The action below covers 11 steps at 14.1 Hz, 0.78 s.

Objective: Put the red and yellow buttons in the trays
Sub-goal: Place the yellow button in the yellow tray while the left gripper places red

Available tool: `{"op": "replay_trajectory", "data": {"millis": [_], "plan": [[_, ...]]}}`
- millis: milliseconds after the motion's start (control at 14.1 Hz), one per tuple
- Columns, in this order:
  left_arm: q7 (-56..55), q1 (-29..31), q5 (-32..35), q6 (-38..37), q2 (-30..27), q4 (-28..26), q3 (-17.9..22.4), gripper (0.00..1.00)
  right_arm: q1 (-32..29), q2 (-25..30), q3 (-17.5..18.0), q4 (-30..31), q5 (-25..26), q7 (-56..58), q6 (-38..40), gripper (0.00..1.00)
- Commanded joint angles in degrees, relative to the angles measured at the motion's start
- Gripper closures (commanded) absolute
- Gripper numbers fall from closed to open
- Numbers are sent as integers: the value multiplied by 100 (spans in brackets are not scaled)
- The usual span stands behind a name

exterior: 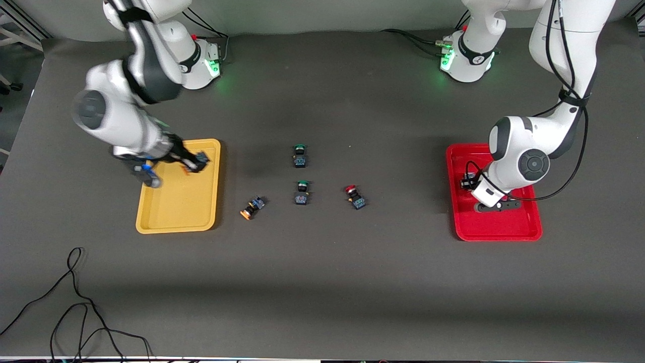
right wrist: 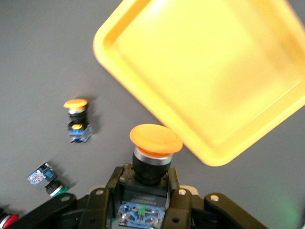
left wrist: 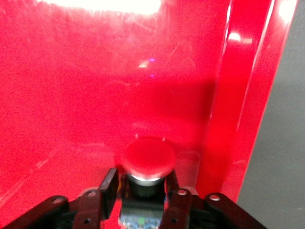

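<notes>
My right gripper (exterior: 197, 162) is shut on a yellow-capped button (right wrist: 152, 157) and holds it over the yellow tray (exterior: 176, 206), above the tray's part farther from the front camera. The tray also shows in the right wrist view (right wrist: 214, 71). My left gripper (exterior: 468, 181) is opening to let go of a red-capped button (left wrist: 147, 162) low over the floor of the red tray (exterior: 504, 227), close to its rim (left wrist: 243, 95). A second yellow-capped button (exterior: 252, 207) lies tipped on the table beside the yellow tray. A second red-capped button (exterior: 356, 197) stands mid-table.
Two green-capped buttons (exterior: 300, 155) (exterior: 302, 192) stand mid-table between the trays, one nearer the front camera than the other. A black cable (exterior: 75, 302) loops on the table near the front edge at the right arm's end.
</notes>
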State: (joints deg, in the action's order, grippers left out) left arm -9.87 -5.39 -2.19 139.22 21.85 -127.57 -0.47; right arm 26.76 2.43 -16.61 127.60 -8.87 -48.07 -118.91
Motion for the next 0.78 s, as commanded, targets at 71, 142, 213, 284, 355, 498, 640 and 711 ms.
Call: {"op": "replay_trajectory", "data": {"millis": [71, 142, 213, 284, 355, 498, 640, 711], "plan": [[108, -5, 78, -1338, -444, 695, 38, 0, 66, 20, -666, 685, -10, 928, -377, 77], [117, -5, 78, -1902, -515, 1038, 38, 0, 66, 20, -816, 914, -10, 1192, -657, 76], [117, -14, 78, -2360, -568, 1363, 38, 0, 66, 3, -913, 1160, -10, 1420, -964, 76], [99, -23, 61, -2686, -629, 1627, 21, 0, 66, -58, -957, 1371, -10, 1579, -1281, 76], [38, -67, 8, -2855, -647, 1804, -5, 0, 66, -146, -1088, 1556, -10, 1746, -1649, 76], [-416, -312, -123, -2875, -639, 2016, -154, 0, 66, -461, -1160, 1881, -45, 2159, -2397, 75], [-1355, -715, -194, -2795, -560, 2191, -339, 0, 57, -778, -1160, 1953, -89, 2319, -2716, 74], [-1803, -926, -203, -2786, -455, 2366, -383, 0, 66, -945, -1160, 1953, -89, 2319, -2821, 74]]}}
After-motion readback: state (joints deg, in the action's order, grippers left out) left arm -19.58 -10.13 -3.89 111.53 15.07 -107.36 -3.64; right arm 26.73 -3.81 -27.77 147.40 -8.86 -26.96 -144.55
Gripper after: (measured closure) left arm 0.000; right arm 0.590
